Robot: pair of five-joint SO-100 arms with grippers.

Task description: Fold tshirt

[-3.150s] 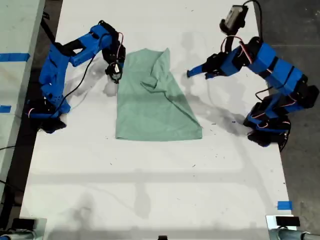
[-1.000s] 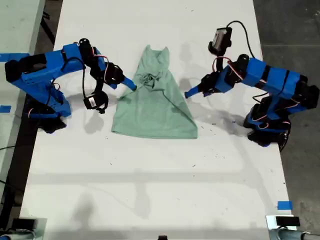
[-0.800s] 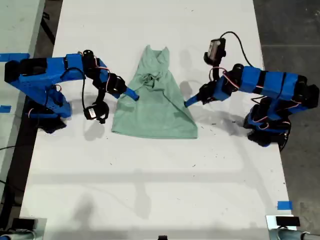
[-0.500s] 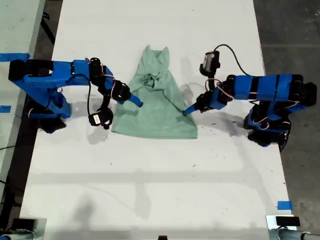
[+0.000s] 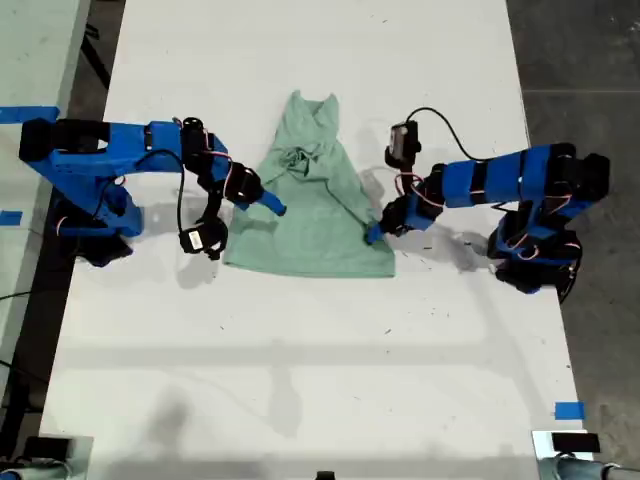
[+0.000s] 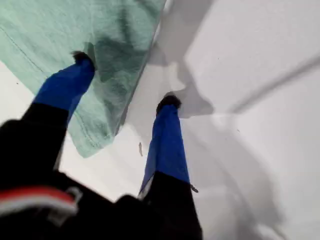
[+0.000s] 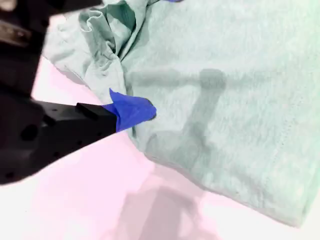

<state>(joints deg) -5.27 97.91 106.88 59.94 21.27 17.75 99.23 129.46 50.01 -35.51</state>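
The pale mint-green tshirt (image 5: 310, 215) lies flat on the white table, narrow at the far end, with a crumpled knot (image 5: 298, 160) near its collar. My first gripper (image 6: 122, 77) is open and straddles the shirt's edge: one fingertip (image 6: 80, 62) presses on the cloth, the other rests on bare table. In the exterior view this gripper (image 5: 375, 232) is near the shirt's right near corner. My second gripper (image 5: 272, 206) is at the shirt's opposite edge. One blue fingertip (image 7: 132, 111) touches the cloth below the knot, and its other jaw shows only as a sliver far from it.
The white table (image 5: 300, 360) stretches toward the near edge. Blue tape marks (image 5: 568, 410) sit near its corner at the exterior view's right. A pale side bench (image 5: 30, 90) with blue tape lies at the exterior view's left, and dark floor at its right.
Both arms have reached lower along the shirt. My first gripper came down onto the edge by the near corner. My second gripper slid along the opposite edge. The shirt's upper part has bunched.
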